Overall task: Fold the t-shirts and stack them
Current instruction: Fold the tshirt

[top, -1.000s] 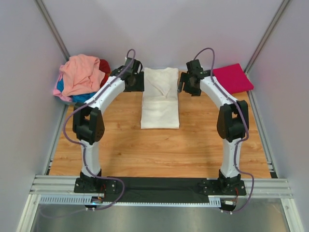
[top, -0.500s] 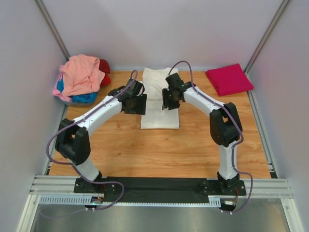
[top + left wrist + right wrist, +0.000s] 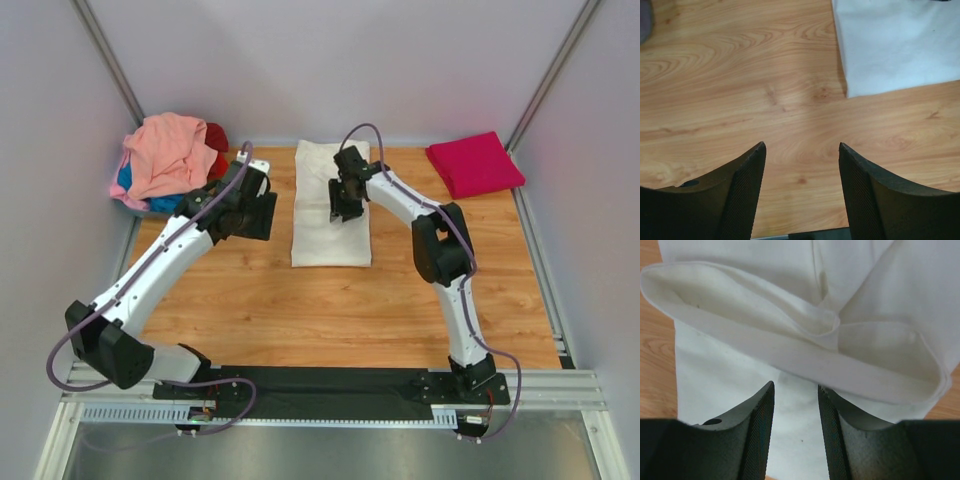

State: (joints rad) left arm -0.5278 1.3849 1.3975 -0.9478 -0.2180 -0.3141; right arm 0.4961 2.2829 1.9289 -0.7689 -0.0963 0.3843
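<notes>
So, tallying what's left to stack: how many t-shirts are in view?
5. A cream-white t-shirt lies at centre, a folded magenta t-shirt far right, and heaped far left, a salmon-pink t-shirt on top, a blue t-shirt beneath, a red t-shirt behind; more may lie hidden underneath.

The right pincer has been brought over the cream-white shirt. The left pincer has been withdrawn leftward over the bare counter.
</notes>
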